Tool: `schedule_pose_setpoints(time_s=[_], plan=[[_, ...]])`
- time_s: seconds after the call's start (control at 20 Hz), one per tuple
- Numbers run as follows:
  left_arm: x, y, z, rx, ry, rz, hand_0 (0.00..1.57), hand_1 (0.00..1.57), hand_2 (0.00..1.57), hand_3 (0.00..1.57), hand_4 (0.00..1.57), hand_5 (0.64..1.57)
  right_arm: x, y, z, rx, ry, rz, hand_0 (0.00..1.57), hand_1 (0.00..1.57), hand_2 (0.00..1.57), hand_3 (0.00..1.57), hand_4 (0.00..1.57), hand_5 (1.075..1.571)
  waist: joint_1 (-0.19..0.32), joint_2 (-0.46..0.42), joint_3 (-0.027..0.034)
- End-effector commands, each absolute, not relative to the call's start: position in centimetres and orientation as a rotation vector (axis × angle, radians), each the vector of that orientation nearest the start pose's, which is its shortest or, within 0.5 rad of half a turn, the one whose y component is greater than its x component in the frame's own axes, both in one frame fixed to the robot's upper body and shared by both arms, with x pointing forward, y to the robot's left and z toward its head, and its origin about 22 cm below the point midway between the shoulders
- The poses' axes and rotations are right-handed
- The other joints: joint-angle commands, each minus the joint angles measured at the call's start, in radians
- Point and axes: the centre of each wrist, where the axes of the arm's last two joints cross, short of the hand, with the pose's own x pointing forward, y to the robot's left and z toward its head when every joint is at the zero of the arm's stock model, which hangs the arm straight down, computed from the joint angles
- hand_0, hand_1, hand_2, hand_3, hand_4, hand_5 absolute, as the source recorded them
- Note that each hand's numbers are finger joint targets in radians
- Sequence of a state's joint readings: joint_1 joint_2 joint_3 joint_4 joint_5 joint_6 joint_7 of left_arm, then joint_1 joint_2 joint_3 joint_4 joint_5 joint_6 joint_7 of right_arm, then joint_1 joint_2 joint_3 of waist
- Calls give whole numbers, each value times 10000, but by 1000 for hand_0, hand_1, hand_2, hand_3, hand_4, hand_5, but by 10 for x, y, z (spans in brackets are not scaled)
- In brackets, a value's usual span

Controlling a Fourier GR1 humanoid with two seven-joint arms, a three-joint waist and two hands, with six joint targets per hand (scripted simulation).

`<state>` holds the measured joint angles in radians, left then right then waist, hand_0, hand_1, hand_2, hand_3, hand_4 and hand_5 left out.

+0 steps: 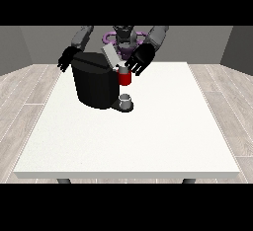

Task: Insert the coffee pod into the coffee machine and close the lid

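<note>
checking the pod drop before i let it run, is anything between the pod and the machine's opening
Nothing visible blocks it. The lid is tilted up, and the hand at the view's right is right by the red part of the coffee machine, with no other thing between them. The coffee pod is hard to tell apart from the machine there.

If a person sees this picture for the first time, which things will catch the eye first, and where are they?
First, the big black coffee machine on the far part of the white table, its grey lid raised. Next, its red pod holder above a small grey cup. A black hand at the view's right hangs with spread fingers beside the red part; the hand at the view's left is behind the machine.
</note>
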<state>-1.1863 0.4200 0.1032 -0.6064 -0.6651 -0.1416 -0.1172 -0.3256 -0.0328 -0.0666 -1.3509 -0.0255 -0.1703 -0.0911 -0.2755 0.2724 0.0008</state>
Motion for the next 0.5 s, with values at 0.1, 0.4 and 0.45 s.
schedule_pose_setpoints(time_s=[0.1, 0.4, 0.45], plan=[[464, 245, 219, 7209, -16258, -9566, 1056, 1056, 1108, 937, 393, 1571, 312, -229, 22, -696, -17021, -828, 0, 0, 0, 0, 463, 1571, -79, -470, -5], [464, 260, 235, 7381, -16578, -9496, 1064, 1064, 1117, 952, 360, 1571, 312, -198, 27, -958, -17170, -945, 0, 0, 0, 0, 447, 1571, -27, -259, -9], [465, 250, 246, 7445, -16853, -9524, 1066, 1066, 1115, 928, 371, 1571, 318, -199, 27, -853, -17375, -811, 0, 0, 0, 0, 411, 1571, 21, 47, -6]])
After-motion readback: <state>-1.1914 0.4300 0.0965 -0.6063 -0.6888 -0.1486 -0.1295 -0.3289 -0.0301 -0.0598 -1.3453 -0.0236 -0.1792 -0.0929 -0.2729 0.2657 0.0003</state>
